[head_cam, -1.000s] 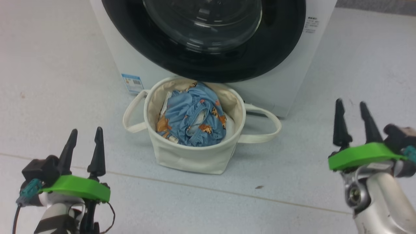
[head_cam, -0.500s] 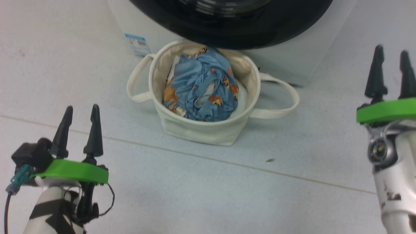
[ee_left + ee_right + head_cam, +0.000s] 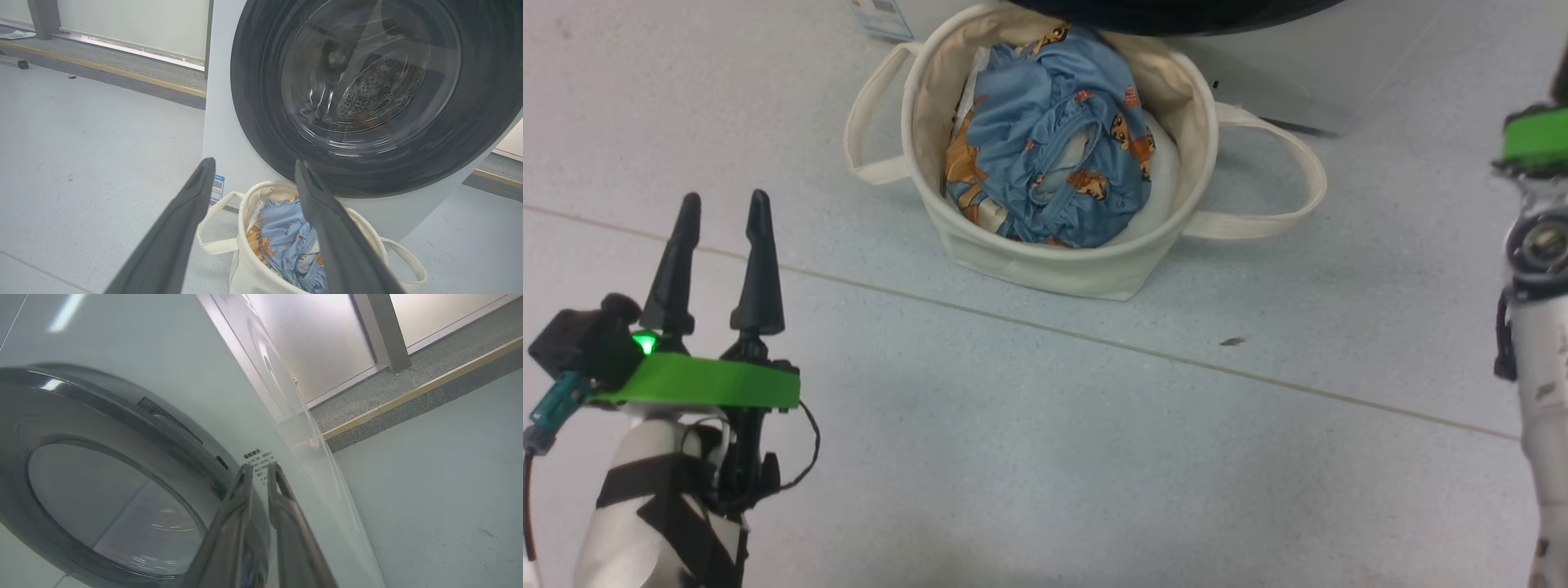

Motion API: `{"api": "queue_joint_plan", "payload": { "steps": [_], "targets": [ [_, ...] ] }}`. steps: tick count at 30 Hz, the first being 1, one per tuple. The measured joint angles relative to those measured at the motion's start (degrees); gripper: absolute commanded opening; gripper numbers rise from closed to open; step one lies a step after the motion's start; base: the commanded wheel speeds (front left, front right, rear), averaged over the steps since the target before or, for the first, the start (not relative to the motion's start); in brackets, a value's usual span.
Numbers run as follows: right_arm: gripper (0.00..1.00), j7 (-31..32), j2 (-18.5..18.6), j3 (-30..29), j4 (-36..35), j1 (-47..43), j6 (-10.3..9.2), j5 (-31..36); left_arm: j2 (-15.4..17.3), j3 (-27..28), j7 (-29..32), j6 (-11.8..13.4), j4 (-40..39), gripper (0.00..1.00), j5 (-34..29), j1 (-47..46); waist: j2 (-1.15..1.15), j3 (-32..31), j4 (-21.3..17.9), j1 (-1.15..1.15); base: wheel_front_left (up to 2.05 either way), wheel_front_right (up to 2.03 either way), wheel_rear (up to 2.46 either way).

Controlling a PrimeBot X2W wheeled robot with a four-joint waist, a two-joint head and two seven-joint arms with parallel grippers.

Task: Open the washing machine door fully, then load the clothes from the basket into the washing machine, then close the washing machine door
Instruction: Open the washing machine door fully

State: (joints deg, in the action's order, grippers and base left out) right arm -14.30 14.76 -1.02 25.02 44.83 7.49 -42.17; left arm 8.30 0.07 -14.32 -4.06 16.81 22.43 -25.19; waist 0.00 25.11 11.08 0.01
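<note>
The cream basket [image 3: 1045, 273] stands on the floor against the white washing machine [image 3: 220, 143], with the blue and orange printed clothes [image 3: 1054, 139] heaped inside it. The round black washing machine door [image 3: 253, 102] sits flush against the machine front. My left gripper [image 3: 725, 200] hovers open and empty at the lower left, well short of the basket. In the right wrist view my right gripper [image 3: 260, 467] has its fingers nearly together with nothing between them, just right of the door's rim [image 3: 102, 408]. My right forearm [image 3: 1535, 245] rises along the head view's right edge.
Pale grey floor with a thin seam [image 3: 1094, 335] lies around the basket. A blue label sticker [image 3: 217, 185] sits low on the machine front. A raised grey strip with a yellow edge [image 3: 408, 396] runs along the wall behind the machine.
The head camera has tipped down, so the basket and machine slid up the picture. My right arm has reached forward to the machine front and its fingers have come together. The left gripper stays open.
</note>
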Motion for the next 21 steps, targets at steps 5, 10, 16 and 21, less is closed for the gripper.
{"api": "queue_joint_plan", "payload": {
  "steps": [5,10,16,21],
  "targets": [
    [0.00,0.9,1.0,1.5,2.0,4.2,0.00,-9.6,-0.7,1.2,0.0,-0.5,0.0,1.00,-0.9,-0.5,0.00,1.2,0.6,-0.01,0.00,0.00,0.00],
    [0.00,3.4,3.0,1.5,3.6,8.4,0.00,-17.6,-1.6,2.3,0.0,-1.1,0.0,1.00,-1.7,-0.8,0.00,2.5,1.2,-0.01,0.00,0.00,0.00],
    [0.00,10.3,4.2,0.9,6.0,13.8,-0.01,-26.3,-2.6,3.1,0.0,-1.8,0.2,1.00,-2.1,-1.0,0.00,4.5,1.9,-0.01,0.00,0.00,0.00],
    [0.00,15.6,5.0,2.2,5.9,16.4,-0.01,-30.8,-3.3,3.2,0.0,-2.1,0.6,1.00,-2.3,-2.2,0.00,6.2,2.3,0.00,0.00,0.00,0.00]
  ]
}}
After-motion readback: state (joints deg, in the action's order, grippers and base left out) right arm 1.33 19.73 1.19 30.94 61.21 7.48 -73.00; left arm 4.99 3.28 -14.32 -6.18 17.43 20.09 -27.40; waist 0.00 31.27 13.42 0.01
